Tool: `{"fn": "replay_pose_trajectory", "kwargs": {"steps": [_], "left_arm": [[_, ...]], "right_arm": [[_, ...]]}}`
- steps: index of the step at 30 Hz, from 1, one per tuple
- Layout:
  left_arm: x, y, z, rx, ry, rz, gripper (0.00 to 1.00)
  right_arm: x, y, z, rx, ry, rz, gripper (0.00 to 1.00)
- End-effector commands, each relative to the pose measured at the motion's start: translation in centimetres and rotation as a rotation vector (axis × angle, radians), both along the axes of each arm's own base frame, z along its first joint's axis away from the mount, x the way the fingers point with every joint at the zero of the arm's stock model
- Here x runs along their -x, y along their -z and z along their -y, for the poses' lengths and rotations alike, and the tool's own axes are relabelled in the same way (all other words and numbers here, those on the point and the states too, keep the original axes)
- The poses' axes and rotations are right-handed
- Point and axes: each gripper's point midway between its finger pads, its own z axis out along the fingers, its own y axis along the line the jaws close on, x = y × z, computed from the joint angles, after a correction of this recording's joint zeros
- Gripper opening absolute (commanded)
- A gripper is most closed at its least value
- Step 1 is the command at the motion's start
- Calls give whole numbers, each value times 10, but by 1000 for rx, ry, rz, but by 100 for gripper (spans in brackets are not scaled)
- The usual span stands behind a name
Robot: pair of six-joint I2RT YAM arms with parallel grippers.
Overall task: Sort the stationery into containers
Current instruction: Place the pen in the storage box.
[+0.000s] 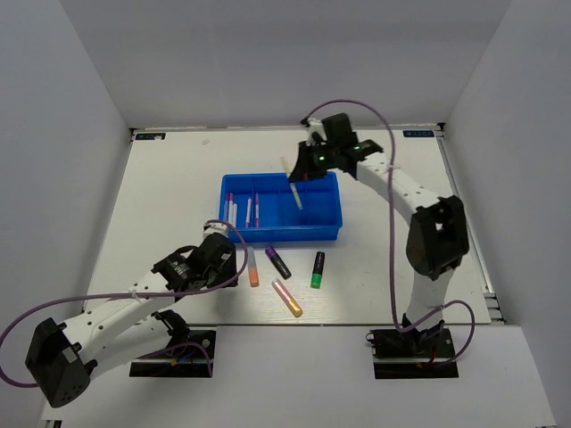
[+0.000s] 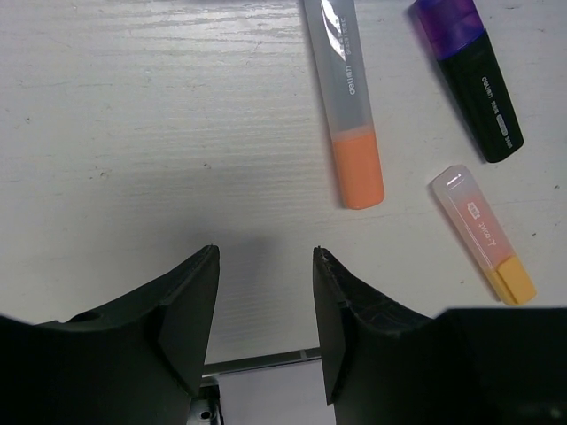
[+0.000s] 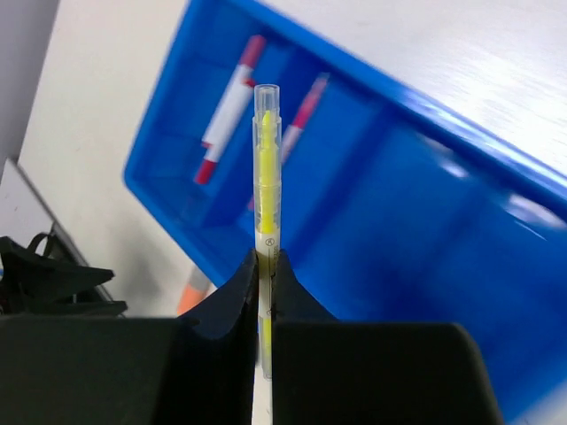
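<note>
Right wrist view: the yellow pen [image 3: 266,168] is pinched between the fingertips of the right gripper [image 3: 264,266], which are closed tight on its lower barrel. Its clear capped end sticks straight out past them. Beyond that end lies the blue tray [image 3: 416,230], with thin pens [image 3: 227,111] lying in the compartments ahead and left of the fingers.

From the top external view, this pen [image 1: 297,198] hangs tilted over the tray's [image 1: 281,234] right half; whether it touches the floor I cannot tell.

The left gripper [image 2: 264,257] hovers low over the white table [image 2: 133,133], its fingers [image 2: 190,301] partly apart with nothing between them. Just ahead and slightly right of them lies the orange highlighter [image 2: 350,106]. Further right are the purple/black highlighter [image 2: 469,75] and, nearer the fingers, the pink/orange highlighter [image 2: 483,235]. The green/black highlighter [image 1: 318,269] lies furthest right.
</note>
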Motion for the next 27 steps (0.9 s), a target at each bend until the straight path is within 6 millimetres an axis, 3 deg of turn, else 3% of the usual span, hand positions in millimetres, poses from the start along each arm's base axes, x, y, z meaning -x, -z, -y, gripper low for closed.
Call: {"fn": "replay_pose_trajectory", "kwargs": {"steps": [1,2,6,15,21,23,24,27], "left_arm": [[-1,-1,5,18,-10,3,57],[-3,-1,5,15,-17,3,57],[-5,-3,8,16,-17,4,57],[-9,0,15,8,-11,5,57],[-12,-3,18,8,-15,13,57],[-13,-3,18,1,-16,17,57],[-14,-4,19,3,-18,22,57],[-15,-4,18,1,-25,24,57]], "right_arm": [[3,-25,-58,-124,-95,77,0],[-3,-18,-73,-140,-99,95,0],[-4,-2,-101,-132,-133,132,0],[-10,46,-110,-24,-132,232,0],[-11,57,-116,-13,-118,213,0],[-10,62,-119,-9,-123,207,7],[-9,63,-118,-7,-122,201,16],[-5,70,-119,-2,-126,183,23]]}}
